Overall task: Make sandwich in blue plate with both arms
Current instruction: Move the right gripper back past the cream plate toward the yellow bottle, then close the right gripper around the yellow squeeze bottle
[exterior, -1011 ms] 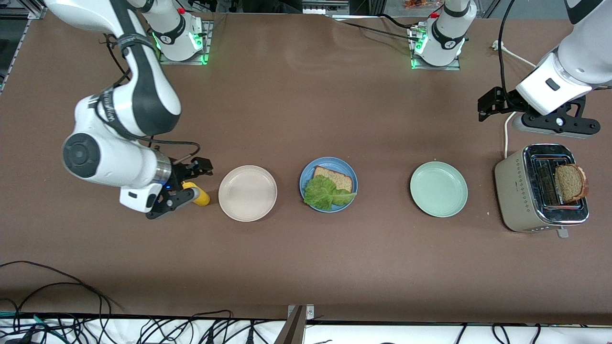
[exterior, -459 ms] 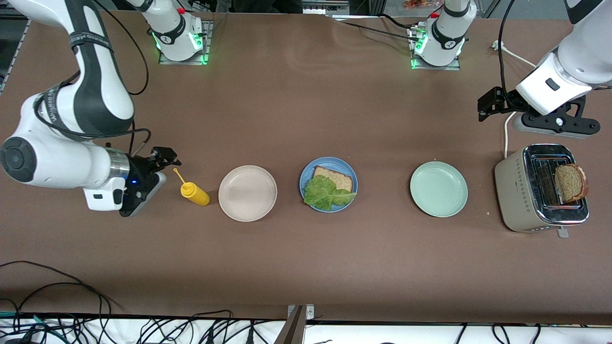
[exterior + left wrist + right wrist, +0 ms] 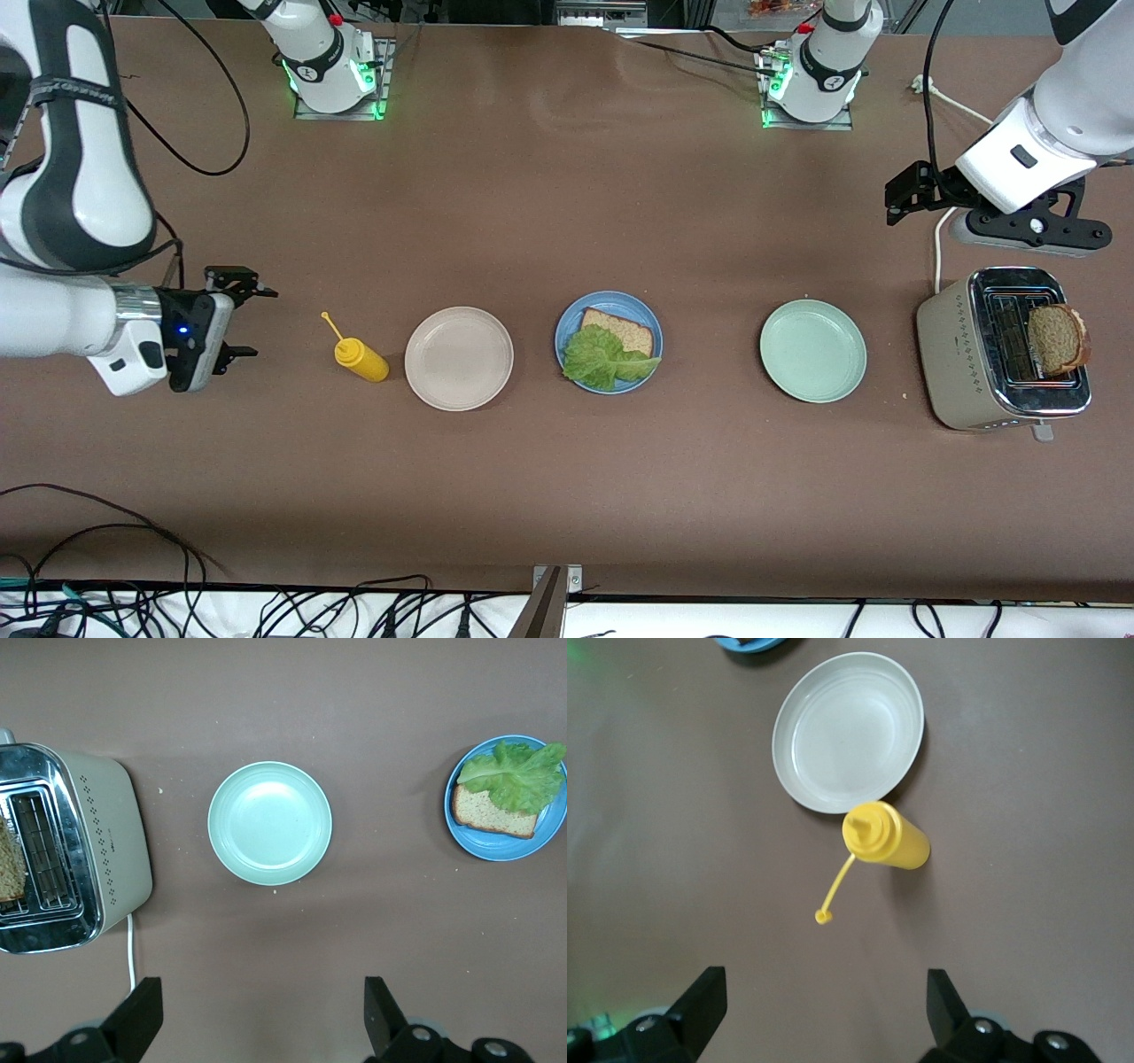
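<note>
Right gripper point(image 3: 239, 321) hangs over bare table at the right arm's end, fingers spread wide, holding nothing; yellow squeeze bottle point(image 3: 359, 357) stands just beside it, cap tether sticking out, then the beige plate point(image 3: 459, 358). Left gripper point(image 3: 904, 197) waits over the table by the toaster point(image 3: 1001, 354), fingers wide apart too, nothing held (only this arm idle, the right one drawing back from the bottle). Blue plate point(image 3: 609, 342) sits mid-table between beige plate and pale green plate point(image 3: 812, 350), well apart from both grippers. On it one brown bread slice point(image 3: 625, 330) with ruffled lettuce leaf point(image 3: 604, 357) lying over its nearer part. Second bread slice point(image 3: 1056, 338) stands in the toaster slot.
</note>
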